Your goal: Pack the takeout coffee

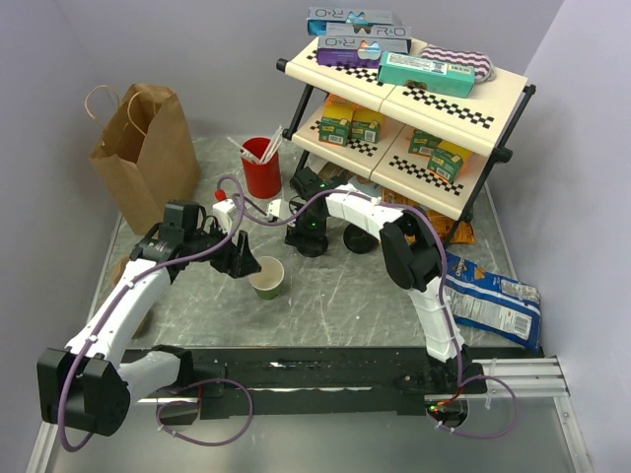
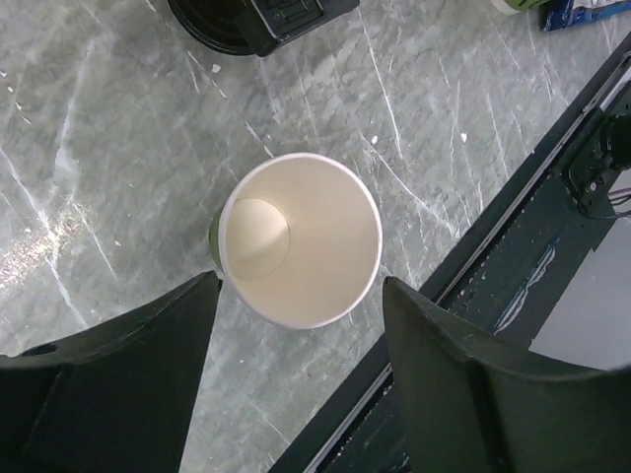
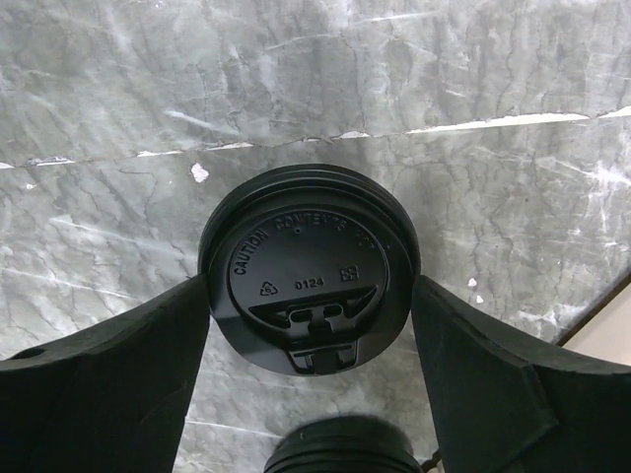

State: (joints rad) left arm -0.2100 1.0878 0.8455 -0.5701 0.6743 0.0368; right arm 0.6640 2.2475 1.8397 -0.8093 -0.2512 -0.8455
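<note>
No lidded dark green cup shows in any view. A lidless green cup [image 1: 266, 279] with a tan inside stands upright mid-table, and it also shows in the left wrist view [image 2: 296, 236]. My left gripper [image 1: 246, 264] is open and empty [image 2: 301, 296], its tips flanking the cup's near rim without touching. My right gripper [image 1: 306, 239] is low by the shelf's foot. In the right wrist view it [image 3: 311, 291] is closed wide on a round black lid [image 3: 308, 266], with both fingers against the rim.
A brown paper bag [image 1: 146, 153] stands at the back left. A red cup with sticks [image 1: 261, 168] is behind the grippers. A two-tier shelf [image 1: 414, 89] holds boxes. More black lids [image 1: 357, 236] lie under it [image 3: 340, 451]. A snack bag [image 1: 493, 301] lies at the right.
</note>
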